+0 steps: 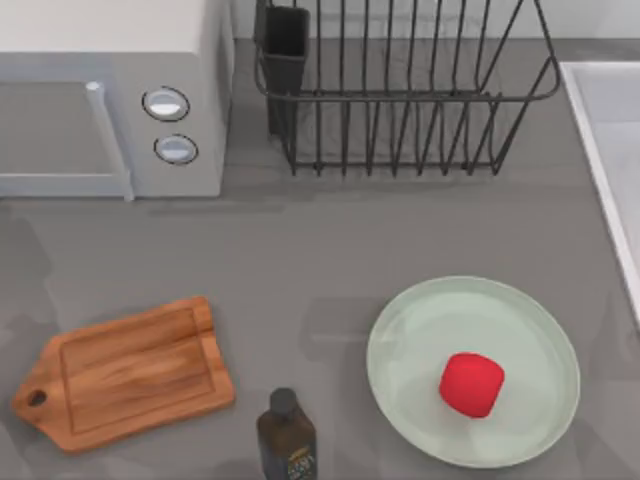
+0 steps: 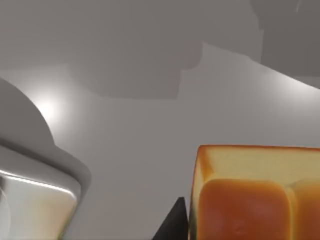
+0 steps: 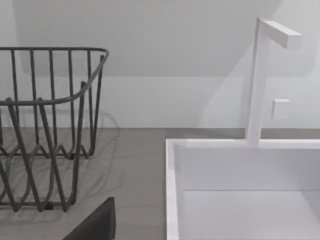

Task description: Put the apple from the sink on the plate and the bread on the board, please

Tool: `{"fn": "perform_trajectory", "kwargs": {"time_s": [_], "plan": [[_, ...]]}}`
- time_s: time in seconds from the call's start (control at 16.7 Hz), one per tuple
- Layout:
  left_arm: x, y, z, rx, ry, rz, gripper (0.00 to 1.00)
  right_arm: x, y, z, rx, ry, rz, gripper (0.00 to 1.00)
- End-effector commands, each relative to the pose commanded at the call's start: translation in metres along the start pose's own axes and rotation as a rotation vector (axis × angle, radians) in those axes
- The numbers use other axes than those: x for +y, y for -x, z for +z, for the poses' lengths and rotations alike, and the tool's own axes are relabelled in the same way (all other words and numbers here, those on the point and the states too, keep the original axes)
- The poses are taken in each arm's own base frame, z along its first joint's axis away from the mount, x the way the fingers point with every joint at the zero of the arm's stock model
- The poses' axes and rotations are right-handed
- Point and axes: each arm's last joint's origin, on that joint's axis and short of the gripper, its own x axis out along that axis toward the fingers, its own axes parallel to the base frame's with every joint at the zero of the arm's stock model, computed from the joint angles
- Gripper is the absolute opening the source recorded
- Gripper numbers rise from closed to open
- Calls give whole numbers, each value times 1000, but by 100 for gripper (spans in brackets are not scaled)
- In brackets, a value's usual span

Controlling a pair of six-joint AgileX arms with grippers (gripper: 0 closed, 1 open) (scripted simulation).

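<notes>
The grey table (image 1: 300,270) fills the top view. On its far left corner stands a pale microwave (image 1: 110,95) with two round dials, and beside it at the back a dark wire dish rack (image 1: 400,90) with a black cup-like holder at its left end. The sink (image 1: 612,150) runs along the table's right edge, a pale basin with a raised rim; the right wrist view looks into it (image 3: 240,200), with a white tap (image 3: 260,80) rising from its back rim and the rack (image 3: 45,125) standing well apart beside it.

Toward the front right lies the mint-green plate (image 1: 420,340). The apple (image 1: 471,384) rests on it, a little nearer than the plate's centre. At the front left lies the wooden board (image 1: 125,372), tilted, its handle with the hole pointing to the left; its top is bare. Between board and plate, at the front edge, stands a dark bottle (image 1: 286,435).

The bread (image 2: 255,195) appears close up in the left wrist view, golden-brown and glossy, with a dark finger (image 2: 172,222) of the left gripper right beside it. I cannot tell whether that gripper has closed on it. A dark finger (image 3: 95,225) of the right gripper shows near the sink; how far it is open I cannot tell
</notes>
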Motion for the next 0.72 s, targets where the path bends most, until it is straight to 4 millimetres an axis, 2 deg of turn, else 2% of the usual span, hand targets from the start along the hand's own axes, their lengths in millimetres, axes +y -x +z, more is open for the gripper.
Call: {"fn": "perform_trajectory", "kwargs": {"time_s": [0.18,0.36,0.72], "plan": [[-3,-1,7,3,60,2,0,0,0,0,0,0,0,100],[-10,-2,19,7,191,4,0,0,0,0,0,0,0,100],[-29,-7,53,10,640,13,0,0,0,0,0,0,0,100]]}}
